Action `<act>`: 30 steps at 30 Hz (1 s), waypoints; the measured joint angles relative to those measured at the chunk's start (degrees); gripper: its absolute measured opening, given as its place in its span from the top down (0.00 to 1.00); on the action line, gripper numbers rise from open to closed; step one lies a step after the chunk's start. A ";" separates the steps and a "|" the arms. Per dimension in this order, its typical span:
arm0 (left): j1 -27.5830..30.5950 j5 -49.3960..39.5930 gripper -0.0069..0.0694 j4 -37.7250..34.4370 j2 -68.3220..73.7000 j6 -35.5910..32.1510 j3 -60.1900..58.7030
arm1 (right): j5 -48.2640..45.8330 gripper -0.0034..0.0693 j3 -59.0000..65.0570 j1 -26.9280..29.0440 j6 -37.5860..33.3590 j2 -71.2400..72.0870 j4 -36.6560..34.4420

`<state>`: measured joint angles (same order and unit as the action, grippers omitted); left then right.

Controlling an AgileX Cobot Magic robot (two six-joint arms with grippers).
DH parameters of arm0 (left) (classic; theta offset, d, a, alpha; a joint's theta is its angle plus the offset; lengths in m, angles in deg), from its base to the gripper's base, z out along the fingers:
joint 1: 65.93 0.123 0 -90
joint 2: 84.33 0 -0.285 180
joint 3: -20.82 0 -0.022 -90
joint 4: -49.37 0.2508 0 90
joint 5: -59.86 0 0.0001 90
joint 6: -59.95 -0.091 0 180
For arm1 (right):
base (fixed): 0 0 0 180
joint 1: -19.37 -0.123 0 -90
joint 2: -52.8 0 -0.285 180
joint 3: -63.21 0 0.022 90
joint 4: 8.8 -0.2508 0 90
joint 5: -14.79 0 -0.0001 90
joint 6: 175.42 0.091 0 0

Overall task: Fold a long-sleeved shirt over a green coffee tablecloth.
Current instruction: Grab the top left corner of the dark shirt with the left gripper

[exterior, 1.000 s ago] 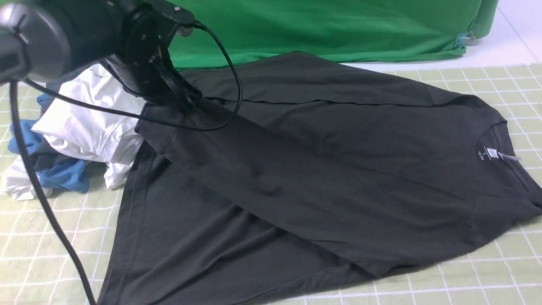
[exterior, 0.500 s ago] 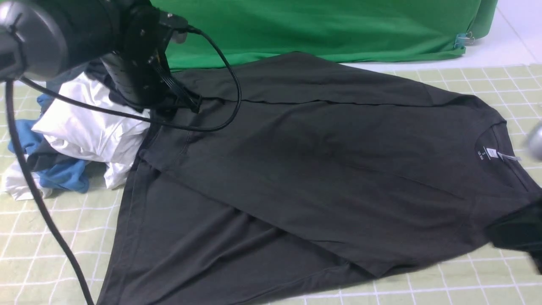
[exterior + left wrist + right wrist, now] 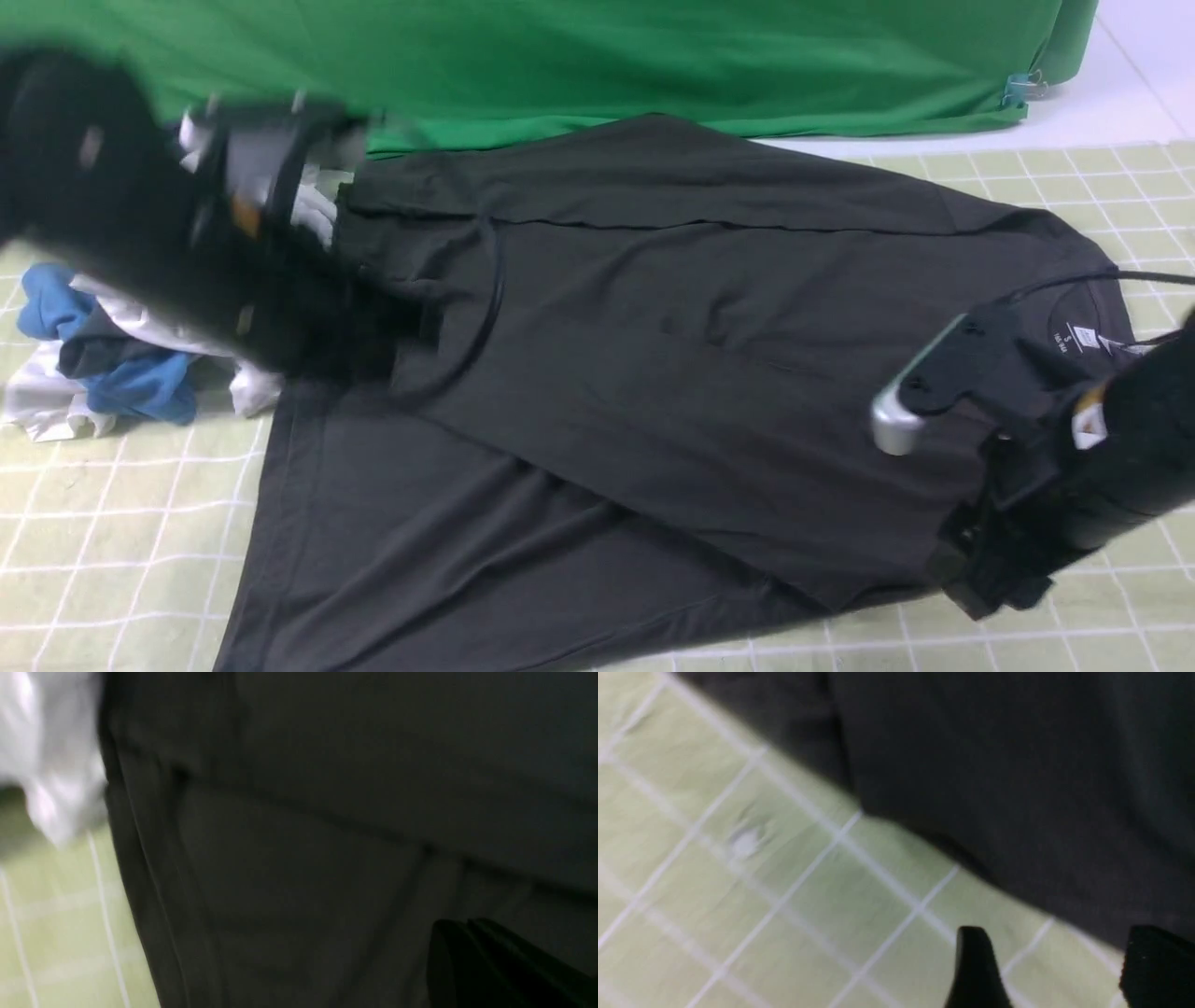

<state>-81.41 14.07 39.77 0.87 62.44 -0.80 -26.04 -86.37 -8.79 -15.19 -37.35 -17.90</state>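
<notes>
The shirt (image 3: pixel 327 788) fills most of the view (all blurred), its edge beside a white garment (image 3: pixel 51 756), over the tablecloth (image 3: pixel 60 933).

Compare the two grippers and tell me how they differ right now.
The left gripper is shut; the right gripper stands open, fingertips apart. The left hangs over the long-sleeved shirt beside the pile of white and blue clothes; the right is at the shirt's collar-end edge, above the green coffee tablecloth. Both have black fingers above the fabric.

1 long-sleeved shirt (image 3: pixel 653 373), 1 green coffee tablecloth (image 3: pixel 112 523), 1 plain green fabric (image 3: pixel 653 56) & 1 clip (image 3: pixel 1022 89) are counted; piled garments (image 3: pixel 140 392): qty unclear.
</notes>
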 joint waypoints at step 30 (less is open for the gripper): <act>0.00 3.69 0.90 -0.96 -18.16 0.05 -21.50 | 1.67 0.92 3.43 -0.33 2.64 -8.33 0.10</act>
<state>-81.41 17.76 38.81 -17.29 62.50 -22.30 -24.37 -82.94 -9.12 -12.55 -45.68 -17.80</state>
